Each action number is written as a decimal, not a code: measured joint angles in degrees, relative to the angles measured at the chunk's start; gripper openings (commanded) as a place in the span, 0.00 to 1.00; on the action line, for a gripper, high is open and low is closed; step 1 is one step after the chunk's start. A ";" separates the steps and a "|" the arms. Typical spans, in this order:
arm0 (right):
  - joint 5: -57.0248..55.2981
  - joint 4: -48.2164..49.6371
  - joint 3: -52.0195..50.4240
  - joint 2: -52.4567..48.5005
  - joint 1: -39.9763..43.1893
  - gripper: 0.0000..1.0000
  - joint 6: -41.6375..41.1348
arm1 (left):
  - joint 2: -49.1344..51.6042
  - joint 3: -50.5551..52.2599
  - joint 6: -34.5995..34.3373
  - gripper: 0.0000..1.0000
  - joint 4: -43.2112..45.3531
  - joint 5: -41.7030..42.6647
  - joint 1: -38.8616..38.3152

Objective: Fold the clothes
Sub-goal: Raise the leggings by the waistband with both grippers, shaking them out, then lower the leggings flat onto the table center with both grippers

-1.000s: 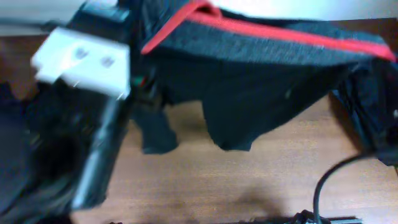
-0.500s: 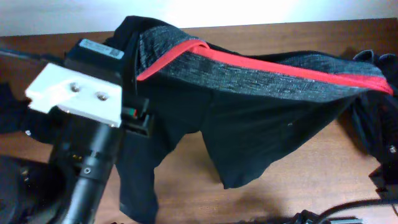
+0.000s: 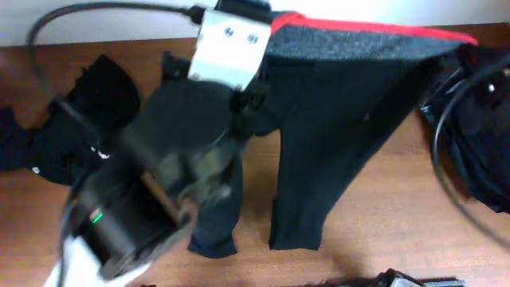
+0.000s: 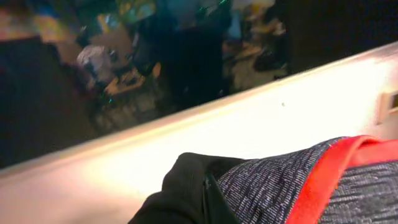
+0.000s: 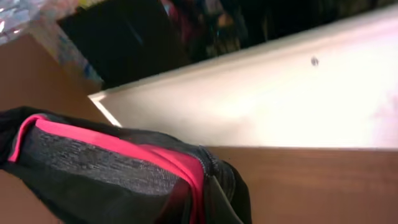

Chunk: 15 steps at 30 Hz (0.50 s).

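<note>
- The trousers [image 3: 335, 119] hang in the air over the far half of the table [image 3: 390, 215]. Their waistband [image 3: 358, 44] is pulled out into a nearly straight line running from left to right.
- The waistband is speckled grey knit with a bright red lining [image 3: 374, 29] showing along its top edge. Both wrist views show that same grey and red edge close up.
- Two black legs drop from the band. The wider one [image 3: 299, 227] reaches the wood near the table's middle, and the narrower one [image 3: 215, 239] comes down just left of it, partly behind the left arm [image 3: 159, 183].
- The left gripper [image 3: 263, 24] is at the band's left end, clamped tight on the trousers. Its fingertips are buried in cloth and cannot be made out.
- The right gripper [image 3: 476, 49] pinches the band's right end, jaws together on the fabric.
- A heap of dark clothes [image 3: 88, 112] lies on the table at the left, well apart from the hanging legs.
- Another dark pile [image 3: 482, 151] sits at the right edge, under the right arm, with a black cable [image 3: 440, 135] looping across it.
</note>
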State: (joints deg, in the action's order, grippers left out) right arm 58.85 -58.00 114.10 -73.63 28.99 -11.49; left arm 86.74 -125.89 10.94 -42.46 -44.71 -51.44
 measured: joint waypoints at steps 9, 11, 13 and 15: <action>-1.07 -1.46 0.00 -10.12 -6.14 0.04 6.23 | 8.44 0.00 -7.30 0.01 0.00 5.62 11.28; -2.93 -1.46 0.00 -12.59 -8.68 0.04 7.32 | 10.19 0.00 -8.76 0.01 -0.02 7.15 13.88; -5.42 -1.40 0.00 -15.28 -11.41 0.04 8.48 | 12.00 0.00 -10.25 0.01 0.02 8.68 16.33; -8.28 -1.09 0.00 -18.05 -14.12 0.04 9.14 | 13.90 -0.02 -11.61 0.01 0.02 9.99 18.47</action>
State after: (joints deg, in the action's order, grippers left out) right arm 50.57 -59.09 114.10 -91.68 14.87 -2.35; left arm 100.64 -125.91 -0.67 -42.44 -34.72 -32.97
